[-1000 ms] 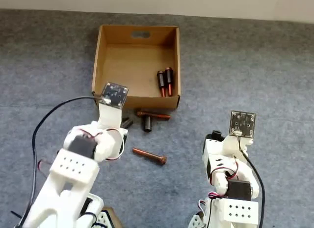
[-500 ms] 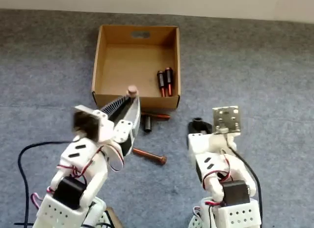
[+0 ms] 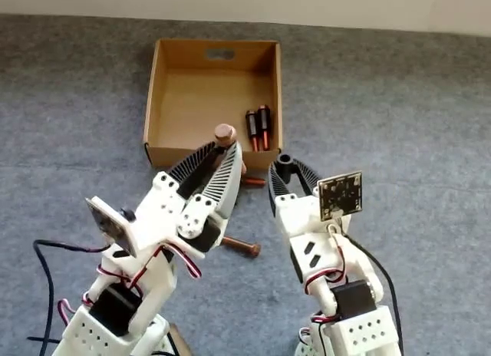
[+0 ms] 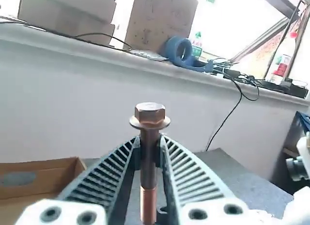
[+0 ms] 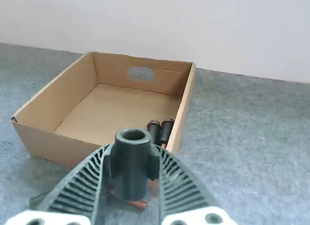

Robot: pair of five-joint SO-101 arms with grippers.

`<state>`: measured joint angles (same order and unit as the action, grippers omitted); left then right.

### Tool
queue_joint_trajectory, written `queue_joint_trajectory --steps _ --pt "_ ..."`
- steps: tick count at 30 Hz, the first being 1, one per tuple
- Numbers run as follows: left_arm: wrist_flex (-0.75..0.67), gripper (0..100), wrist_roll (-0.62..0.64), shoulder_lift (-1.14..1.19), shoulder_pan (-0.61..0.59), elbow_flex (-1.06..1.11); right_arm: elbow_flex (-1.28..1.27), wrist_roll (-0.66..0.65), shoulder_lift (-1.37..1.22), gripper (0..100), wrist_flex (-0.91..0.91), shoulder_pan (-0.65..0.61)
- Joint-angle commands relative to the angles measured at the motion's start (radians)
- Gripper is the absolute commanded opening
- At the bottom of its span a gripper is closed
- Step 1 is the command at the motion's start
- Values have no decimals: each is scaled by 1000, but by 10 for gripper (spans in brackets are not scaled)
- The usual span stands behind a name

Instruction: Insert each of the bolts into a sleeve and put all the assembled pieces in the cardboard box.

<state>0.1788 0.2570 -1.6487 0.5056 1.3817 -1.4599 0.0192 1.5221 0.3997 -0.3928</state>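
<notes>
I can read no text, number or sign from here. In the left wrist view, the bottle [image 4: 277, 70] on the sill [image 4: 97, 45] carries a label, but it is too small for me to make out. The same goes for the sticker on the carton [image 4: 160, 19] standing there. The print on the camera board [image 3: 340, 196] is too fine to read.

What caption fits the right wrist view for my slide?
Right pincer clamps a dark sleeve, cardboard box with two assembled pieces beyond.
</notes>
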Motion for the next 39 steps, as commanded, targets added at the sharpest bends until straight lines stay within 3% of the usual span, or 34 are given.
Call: queue_joint_trajectory --steps 1,8,14,27,39 --pt "-78 8 -11 8 16 -12 8 9 12 5 -39 -12" --pt "-184 8 -8 12 54 -8 8 9 12 5 -33 -12" --pt "-189 8 -14 22 105 -8 8 5 12 5 -38 -10" --pt "-328 8 -14 553 127 -252 1 3 12 5 -38 -5" --pt "-325 8 -15 628 119 -246 5 3 12 5 -38 -5"
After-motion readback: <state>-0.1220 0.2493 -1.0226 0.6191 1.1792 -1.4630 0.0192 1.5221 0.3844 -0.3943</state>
